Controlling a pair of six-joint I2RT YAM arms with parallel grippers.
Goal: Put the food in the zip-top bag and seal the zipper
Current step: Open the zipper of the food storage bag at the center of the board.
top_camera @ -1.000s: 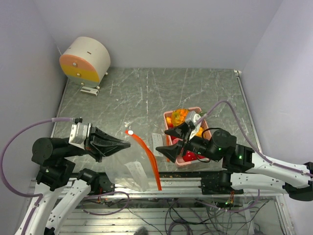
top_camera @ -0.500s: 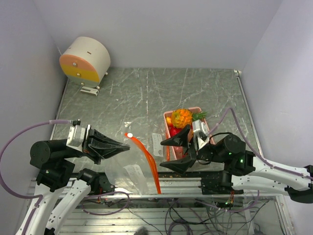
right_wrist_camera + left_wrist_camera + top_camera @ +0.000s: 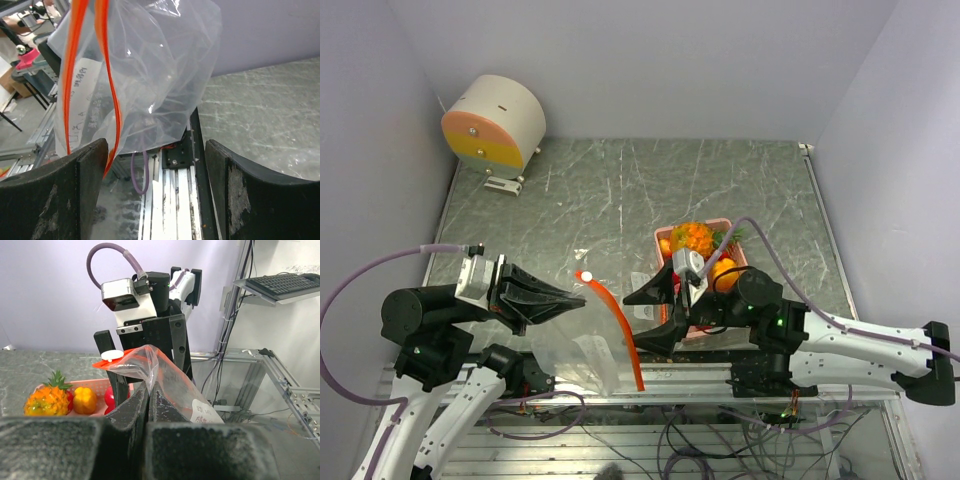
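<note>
Overhead, the left arm reaches toward 3 o'clock. The left jaws are pinched together on the top edge of a clear zip-top bag, which sags down to the near edge of the worktop. The bag's orange zipper strip curves from its white slider down toward 5 o'clock. The right arm points toward 9 o'clock, and the right jaws stand wide apart, holding nothing, both to the right of the zipper strip, above its lower end. At 2 o'clock from the bag sits a pink basket with the food in it: a bumpy orange fruit with green leaves at its far end and a yellow pepper nearer the arm. A round cream and orange drum stands at the worktop's 11 o'clock corner.

Next, from the left wrist, the left jaws meet with no gap, and a fold of the bag rises from between them. The right jaws stand upright behind the bag, one at each side of it. At 9 o'clock the basket holds the bumpy fruit, the pepper and a red apple, all outside the bag.

Lastly, from the right wrist, the right jaws frame the view at 7 and 5 o'clock, widely spread. The bag hangs ahead of them with its mouth open and nothing visible inside. The zipper strip drops close to the 7 o'clock jaw; whether they touch I cannot tell.
</note>
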